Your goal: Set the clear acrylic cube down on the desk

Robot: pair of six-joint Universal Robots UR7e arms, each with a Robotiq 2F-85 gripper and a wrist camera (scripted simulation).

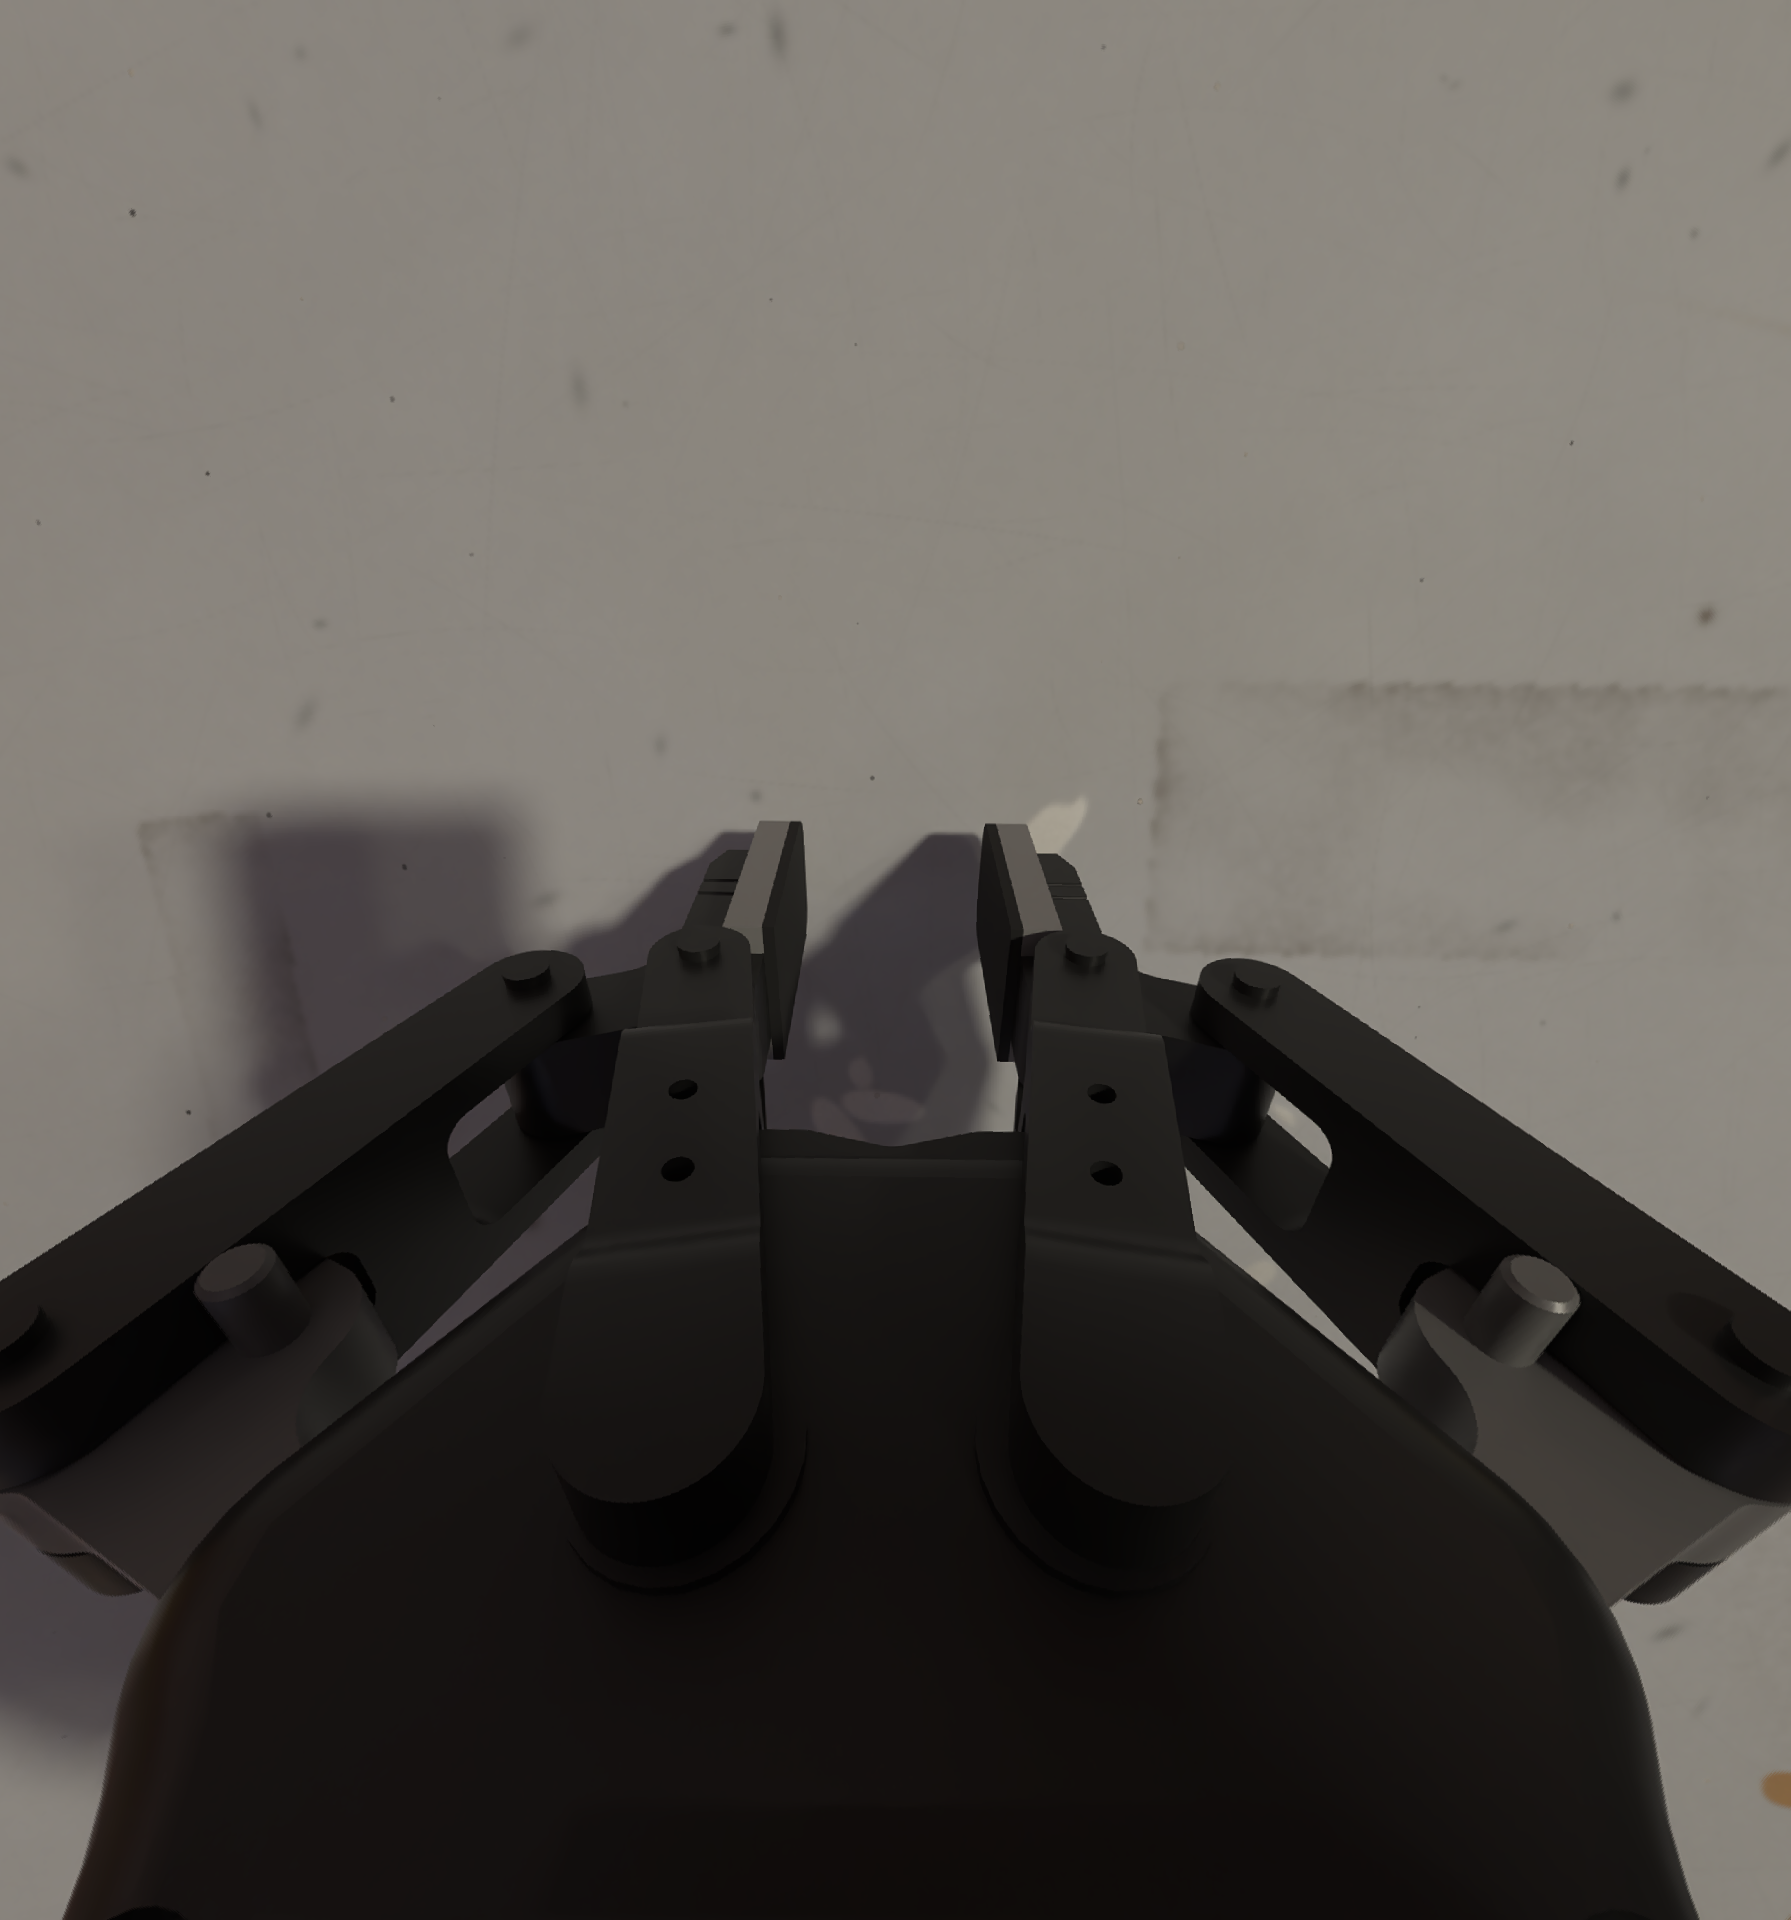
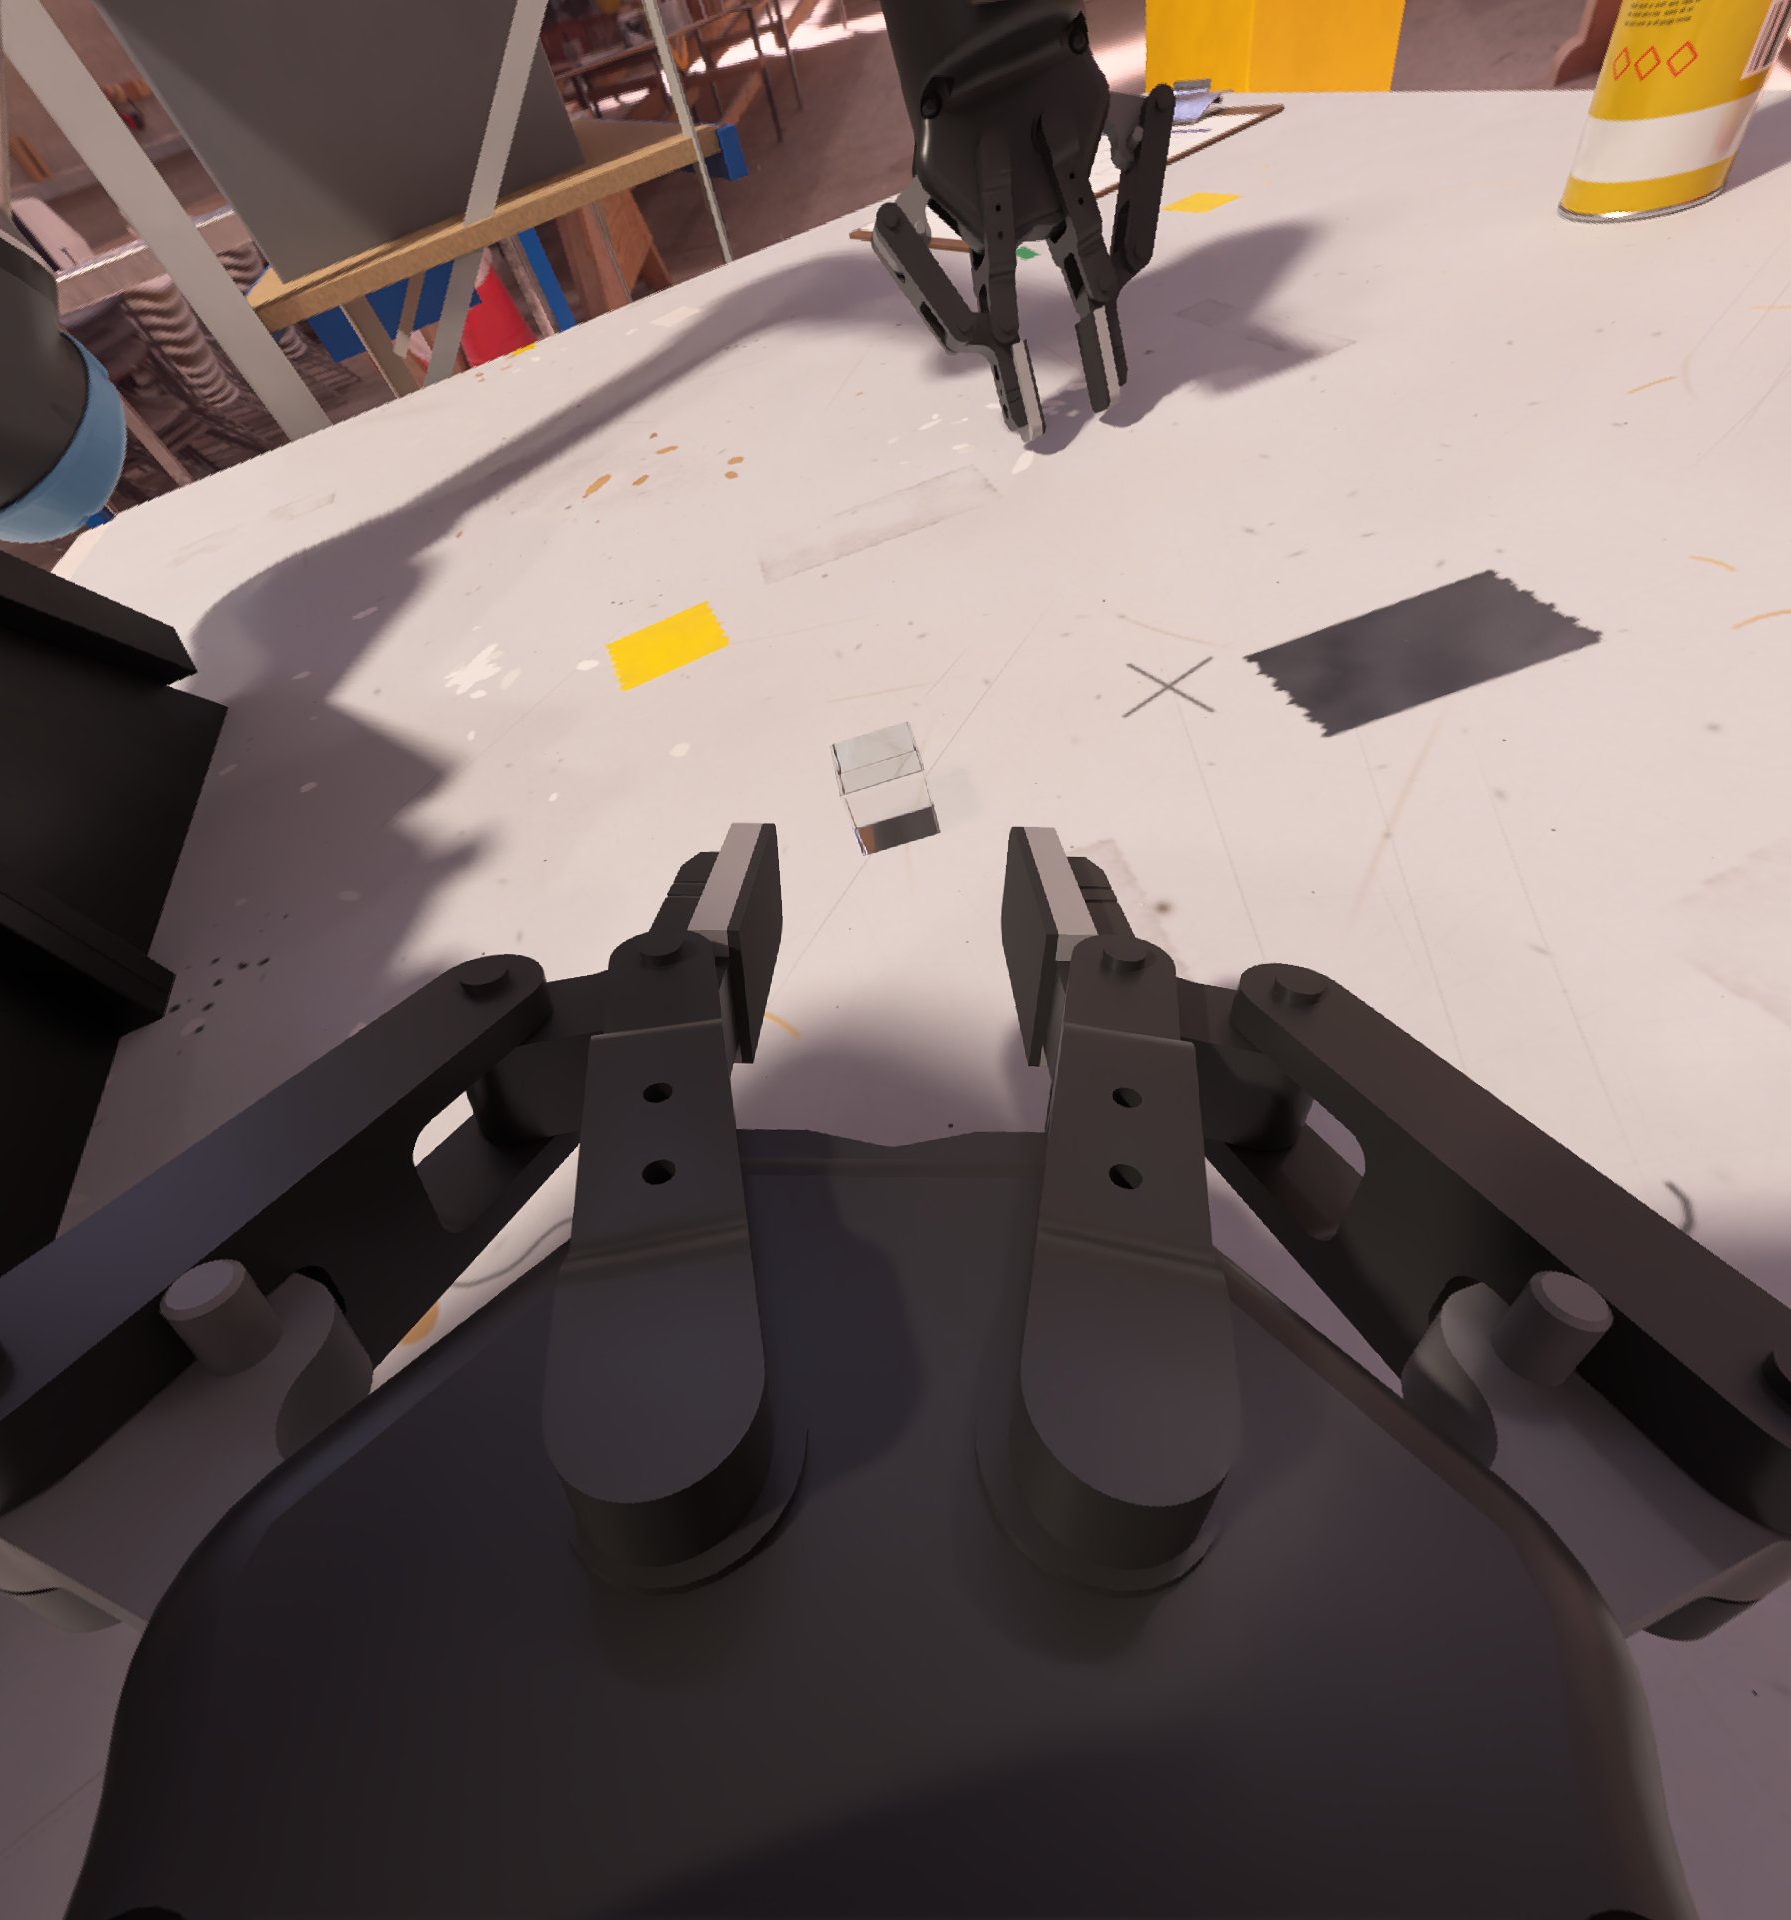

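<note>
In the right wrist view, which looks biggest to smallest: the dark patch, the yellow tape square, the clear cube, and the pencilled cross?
As they appear in that view:
1. dark patch
2. yellow tape square
3. clear cube
4. pencilled cross

The tape and cube look close in size, so their order is unsure.

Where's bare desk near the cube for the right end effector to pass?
Bare desk lies right of the clear cube, below the dark patch and X mark. Leftward, it's open too: the yellow tape is flat and the black block far off.
</note>
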